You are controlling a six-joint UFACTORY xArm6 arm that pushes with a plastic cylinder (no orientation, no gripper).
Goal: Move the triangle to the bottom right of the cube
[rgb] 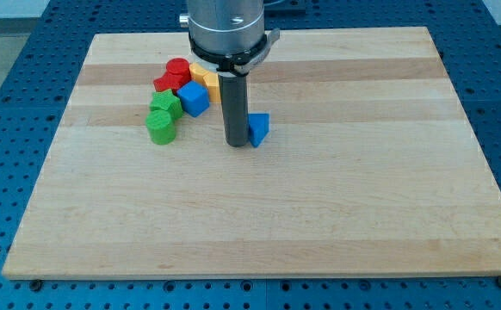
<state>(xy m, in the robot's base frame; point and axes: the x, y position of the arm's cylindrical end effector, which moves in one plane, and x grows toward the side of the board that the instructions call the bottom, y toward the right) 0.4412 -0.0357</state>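
Now planted on the wooden table [319,215] — my tip [237,144], the bare end of a straight dark rod: a tool with no jaws, holding nothing. Just to its right, touching or nearly so: blue triangle [260,128]. Up and to its left, near: blue cube [194,98]. Beyond that cube — yellow block [206,76], two red blocks [173,74], two green blocks [162,116], clustered.

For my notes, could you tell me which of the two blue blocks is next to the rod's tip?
The blue triangular block, alone right of my tip; the blue cube sits in the cluster.
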